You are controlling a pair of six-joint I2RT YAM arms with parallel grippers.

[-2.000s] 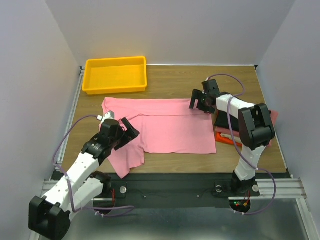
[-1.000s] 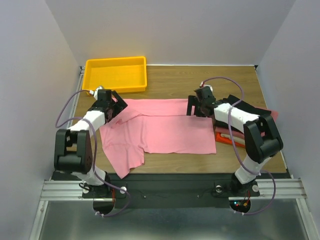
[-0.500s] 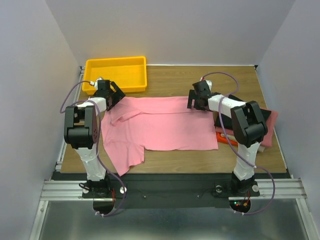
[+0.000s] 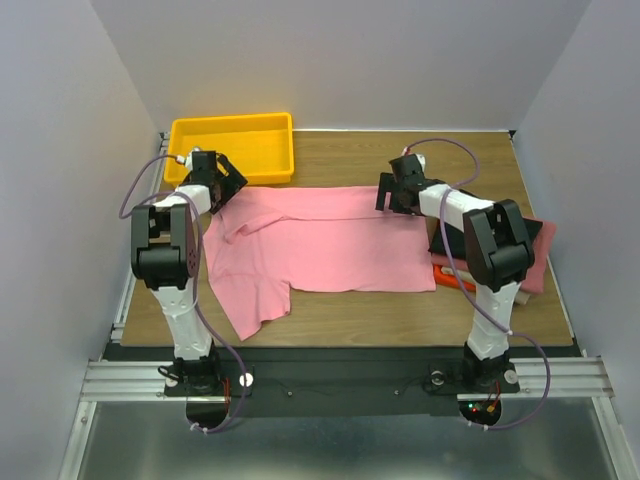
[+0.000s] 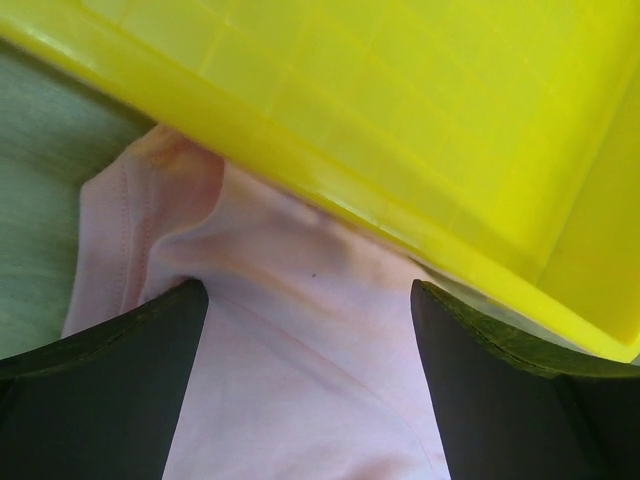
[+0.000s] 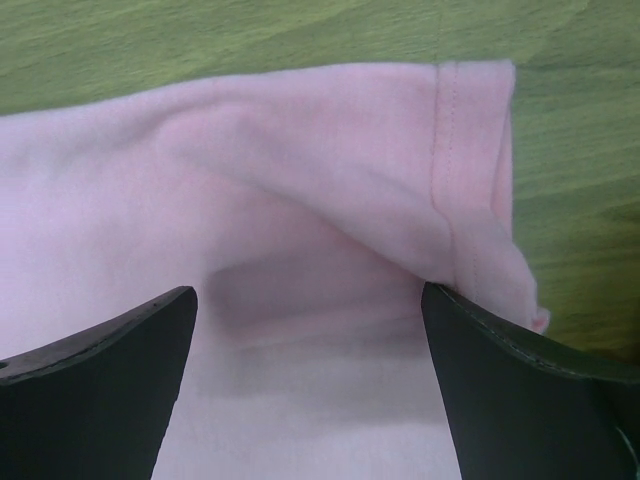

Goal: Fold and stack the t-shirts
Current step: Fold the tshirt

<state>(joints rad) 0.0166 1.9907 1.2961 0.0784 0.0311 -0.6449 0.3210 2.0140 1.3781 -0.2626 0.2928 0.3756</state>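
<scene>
The large pink t-shirt (image 4: pixel 330 245) lies spread flat on the wooden table, with one sleeve hanging toward the near left. My left gripper (image 4: pixel 220 190) is open at the shirt's far-left corner, right against the yellow tray. In its wrist view (image 5: pixel 308 290) the pink cloth (image 5: pixel 300 380) lies between the wide-apart fingers. My right gripper (image 4: pixel 393 197) is open at the shirt's far-right corner. In its wrist view (image 6: pixel 308 295) the hemmed edge (image 6: pixel 450 180) bunches up between the fingers. A stack of folded shirts (image 4: pixel 525 245), with black on top, sits at the right, partly hidden by the right arm.
The yellow plastic tray (image 4: pixel 232 150) stands at the far left, and its wall fills the top of the left wrist view (image 5: pixel 400 120). White walls enclose the table on three sides. Bare wood (image 4: pixel 450 160) shows behind the shirt.
The left gripper moved to the shirt's far-left corner and away from me. The shirt's folded-over top edge is still there.
</scene>
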